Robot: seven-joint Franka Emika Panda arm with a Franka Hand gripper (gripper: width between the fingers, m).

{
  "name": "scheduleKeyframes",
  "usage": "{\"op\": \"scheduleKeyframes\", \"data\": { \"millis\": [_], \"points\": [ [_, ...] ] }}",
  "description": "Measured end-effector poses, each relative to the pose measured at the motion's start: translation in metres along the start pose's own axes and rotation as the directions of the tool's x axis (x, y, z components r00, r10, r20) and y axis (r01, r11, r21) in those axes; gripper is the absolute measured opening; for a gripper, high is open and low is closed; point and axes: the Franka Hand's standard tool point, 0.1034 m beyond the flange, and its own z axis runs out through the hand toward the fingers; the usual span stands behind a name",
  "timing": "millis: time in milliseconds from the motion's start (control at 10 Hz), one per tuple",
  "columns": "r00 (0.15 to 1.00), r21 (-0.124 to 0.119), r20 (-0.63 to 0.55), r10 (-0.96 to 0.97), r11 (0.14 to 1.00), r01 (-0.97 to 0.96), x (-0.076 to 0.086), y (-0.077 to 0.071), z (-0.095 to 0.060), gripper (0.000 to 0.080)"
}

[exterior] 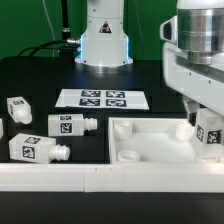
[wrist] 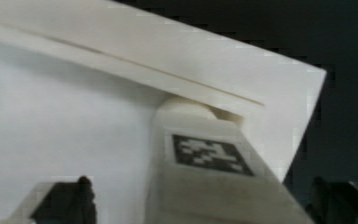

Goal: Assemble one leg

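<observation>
One leg, a white block with a black-and-white tag, stands upright on the big white square panel at its corner on the exterior view's right. My gripper is over it, jaws on either side of its top. In the wrist view the leg rises between the dark fingertips, with a strip of panel showing between the left finger and the leg, so the gripper is open around it. The leg's peg end is hidden against the panel.
Three more legs lie on the black table at the exterior view's left. The marker board lies behind them. The arm's base stands at the back. A white rail runs along the front.
</observation>
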Motion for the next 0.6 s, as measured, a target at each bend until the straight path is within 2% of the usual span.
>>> {"op": "scheduleKeyframes", "data": {
  "millis": [100,200,300,500,600],
  "points": [
    [0.996,-0.018,0.021,-0.088,0.996,0.088,-0.0054,0.0012,-0.0004,0.0622],
    [0.983,-0.010,0.019,-0.181,0.983,0.181,-0.0055,0.0000,-0.0031,0.0645],
    [0.980,0.016,-0.009,-0.197,0.980,0.197,-0.0046,-0.0024,-0.0087,0.0645],
    [0.943,0.011,-0.010,-0.333,0.943,0.333,-0.0023,-0.0001,-0.0070,0.0648],
    [0.884,-0.005,-0.018,-0.468,0.884,0.468,-0.0022,0.0005,-0.0066,0.0648]
  ]
}}
